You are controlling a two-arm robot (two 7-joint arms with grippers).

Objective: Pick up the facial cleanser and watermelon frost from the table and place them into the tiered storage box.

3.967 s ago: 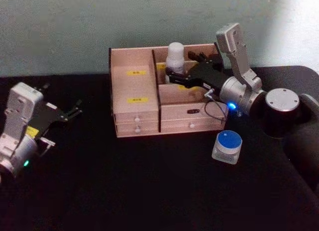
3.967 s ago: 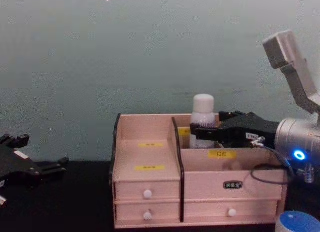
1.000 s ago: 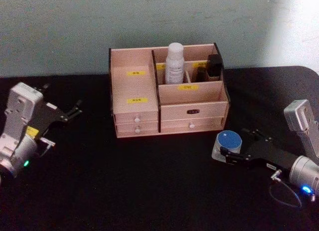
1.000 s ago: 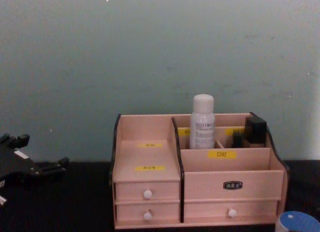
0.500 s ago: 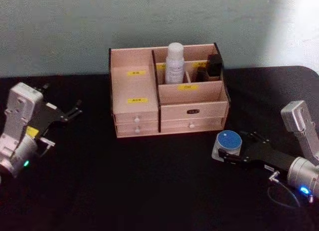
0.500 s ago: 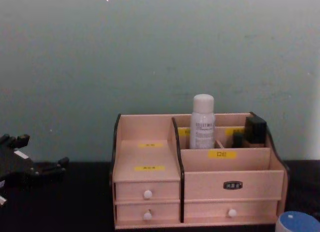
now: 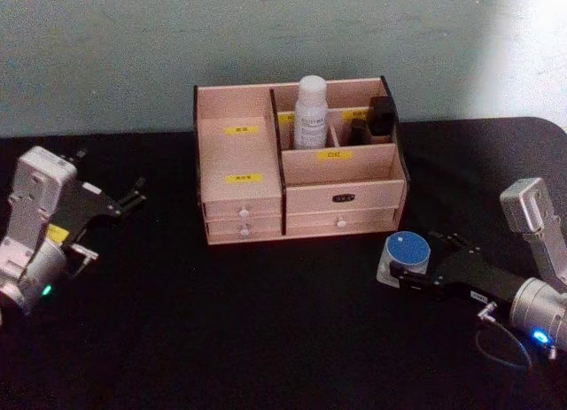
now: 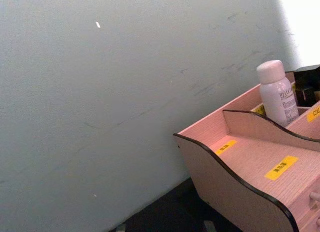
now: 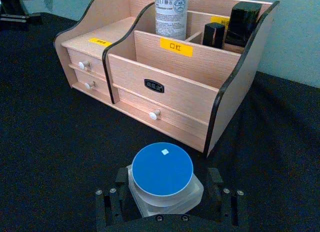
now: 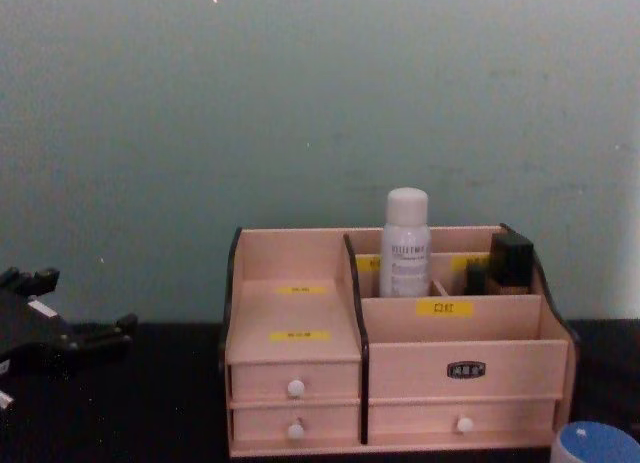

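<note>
One tall slim white cylindrical bottle (image 7: 311, 113) with a rounded cap. One squat translucent jar (image 7: 407, 251) with a flat blue lid. One light wooden desktop organiser (image 7: 239, 153) with dark edges, carrying five yellow labels (image 9: 176, 46) and three small white drawer knobs (image 9: 154, 114). Two black containers, one short (image 9: 214, 35) and one taller (image 9: 242, 19). Two grippers: left gripper (image 7: 131, 196), right gripper (image 9: 166, 178). One black counter (image 7: 266, 321).

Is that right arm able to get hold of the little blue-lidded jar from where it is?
Probably yes. The right gripper has its open fingers either side of the jar on the black table, with nothing else between them; the wooden organiser stands apart, behind it.
</note>
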